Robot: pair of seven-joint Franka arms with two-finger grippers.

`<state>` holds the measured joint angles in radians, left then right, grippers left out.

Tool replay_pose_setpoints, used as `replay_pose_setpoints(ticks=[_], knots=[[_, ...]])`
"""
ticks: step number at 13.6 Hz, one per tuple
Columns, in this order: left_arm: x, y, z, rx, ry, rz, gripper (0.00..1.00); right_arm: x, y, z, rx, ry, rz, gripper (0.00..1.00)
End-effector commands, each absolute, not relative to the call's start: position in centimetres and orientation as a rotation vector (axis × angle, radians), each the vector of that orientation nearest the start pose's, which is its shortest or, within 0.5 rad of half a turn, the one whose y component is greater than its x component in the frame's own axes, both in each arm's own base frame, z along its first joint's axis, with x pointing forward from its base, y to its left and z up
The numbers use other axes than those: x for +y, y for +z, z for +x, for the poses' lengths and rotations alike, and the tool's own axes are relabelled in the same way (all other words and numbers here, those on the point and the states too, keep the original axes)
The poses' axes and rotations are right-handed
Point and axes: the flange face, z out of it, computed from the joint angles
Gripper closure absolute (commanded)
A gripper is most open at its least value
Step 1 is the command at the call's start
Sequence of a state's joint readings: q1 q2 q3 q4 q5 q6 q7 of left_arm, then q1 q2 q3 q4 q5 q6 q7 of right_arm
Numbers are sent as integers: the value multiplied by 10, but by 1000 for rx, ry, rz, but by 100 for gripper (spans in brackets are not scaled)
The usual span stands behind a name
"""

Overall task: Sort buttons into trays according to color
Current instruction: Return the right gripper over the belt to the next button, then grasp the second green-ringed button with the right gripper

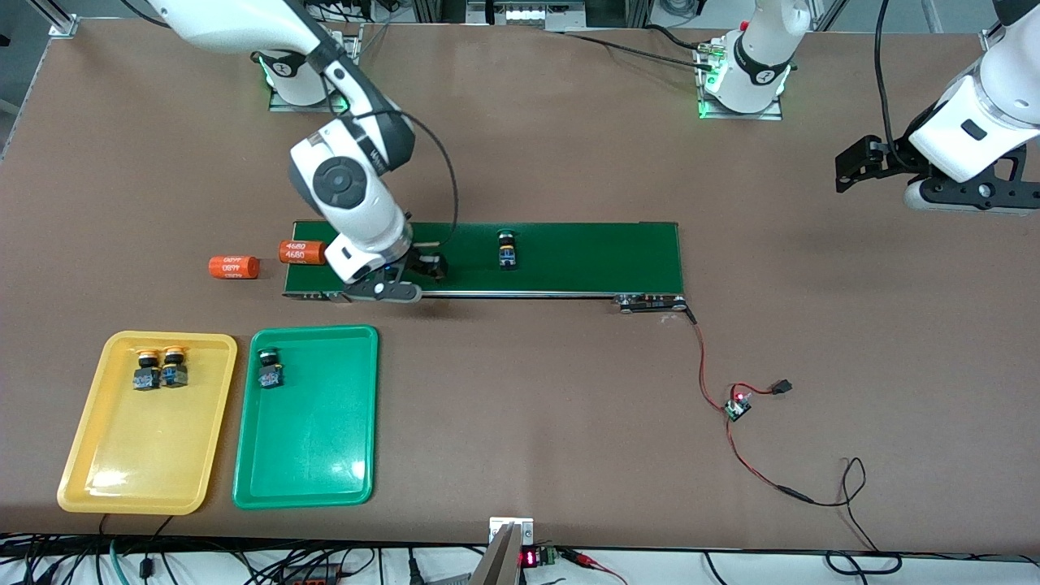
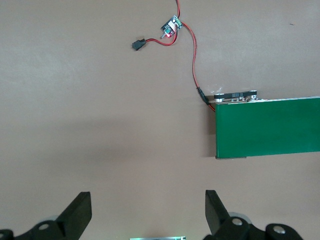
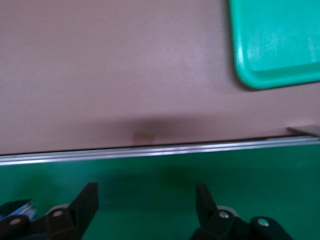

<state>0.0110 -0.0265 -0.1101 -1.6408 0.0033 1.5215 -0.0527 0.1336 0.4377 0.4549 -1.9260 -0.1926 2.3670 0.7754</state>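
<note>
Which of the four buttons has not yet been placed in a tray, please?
The button on the conveyor belt. The other three sit in trays: two yellow-capped buttons in the yellow tray, one green-capped button in the green tray.

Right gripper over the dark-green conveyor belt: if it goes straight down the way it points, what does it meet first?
Probably the bare dark-green conveyor belt itself. The right gripper is open with nothing between its fingers; the remaining button lies farther along the belt toward the left arm's end, out of that line.

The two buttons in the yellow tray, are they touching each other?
Cannot tell. In the front view the two yellow buttons sit side by side in the yellow tray with no visible gap; contact isn't plainly shown.
</note>
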Motion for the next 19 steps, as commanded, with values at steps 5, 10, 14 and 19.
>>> replay_pose_setpoints(ticks=[5, 10, 14, 19], knots=[[-50, 605, 541, 93, 152, -3117, 0, 390, 295, 486, 198, 9, -3045, 0], [-47, 604, 541, 86, 157, -3117, 0, 418, 295, 464, 195, 17, -3044, 0], [-47, 604, 541, 86, 159, -3117, 0, 433, 278, 451, 185, 42, -3054, 0], [-47, 604, 541, 86, 159, -3117, 0, 430, 250, 452, 77, 14, -3096, 47]])
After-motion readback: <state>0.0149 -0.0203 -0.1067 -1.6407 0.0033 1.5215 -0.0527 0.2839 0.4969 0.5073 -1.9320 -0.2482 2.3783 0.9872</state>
